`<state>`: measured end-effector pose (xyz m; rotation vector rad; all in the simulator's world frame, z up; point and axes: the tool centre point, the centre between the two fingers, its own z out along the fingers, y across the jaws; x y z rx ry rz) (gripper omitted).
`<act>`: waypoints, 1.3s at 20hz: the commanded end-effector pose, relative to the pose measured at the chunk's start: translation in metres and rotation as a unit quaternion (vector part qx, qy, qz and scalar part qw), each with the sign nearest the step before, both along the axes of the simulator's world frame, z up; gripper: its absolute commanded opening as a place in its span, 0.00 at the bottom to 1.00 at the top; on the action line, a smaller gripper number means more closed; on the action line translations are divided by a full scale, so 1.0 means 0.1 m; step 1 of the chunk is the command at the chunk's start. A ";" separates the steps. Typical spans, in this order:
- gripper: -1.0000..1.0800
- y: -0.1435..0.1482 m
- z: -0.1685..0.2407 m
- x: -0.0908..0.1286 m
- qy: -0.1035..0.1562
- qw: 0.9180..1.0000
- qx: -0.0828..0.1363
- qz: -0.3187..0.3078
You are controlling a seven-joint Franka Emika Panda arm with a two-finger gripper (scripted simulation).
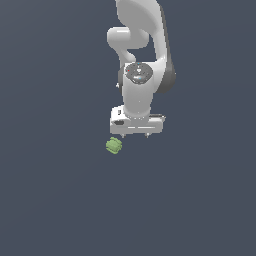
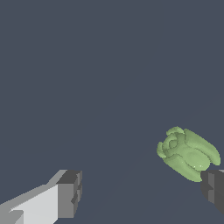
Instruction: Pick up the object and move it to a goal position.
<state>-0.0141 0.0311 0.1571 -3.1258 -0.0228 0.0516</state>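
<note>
The object (image 1: 114,145) is a small light-green, lumpy, ridged thing lying on the flat dark grey surface. My white gripper (image 1: 135,135) points down; the object is just to the exterior view's left of it, beyond its nearer fingertip. In the wrist view the object (image 2: 188,153) lies close to one dark finger pad (image 2: 213,188), well off the middle of the gap. The other finger (image 2: 69,193) is far from it. The gripper (image 2: 142,189) is open wide and holds nothing.
The white arm (image 1: 142,45) rises behind the gripper at the top of the exterior view. The dark grey surface (image 1: 55,200) spreads all around with nothing else showing on it. No goal marker shows.
</note>
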 end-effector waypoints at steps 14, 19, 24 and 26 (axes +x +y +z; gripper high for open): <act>0.96 -0.69 -0.47 -0.14 -0.008 0.979 -0.006 -0.206; 0.96 -0.89 -0.59 -0.20 -0.011 0.965 -0.010 -0.263; 0.96 -1.00 -0.65 -0.24 -0.013 0.956 -0.012 -0.292; 0.96 -1.02 -0.66 -0.24 -0.014 0.955 -0.012 -0.297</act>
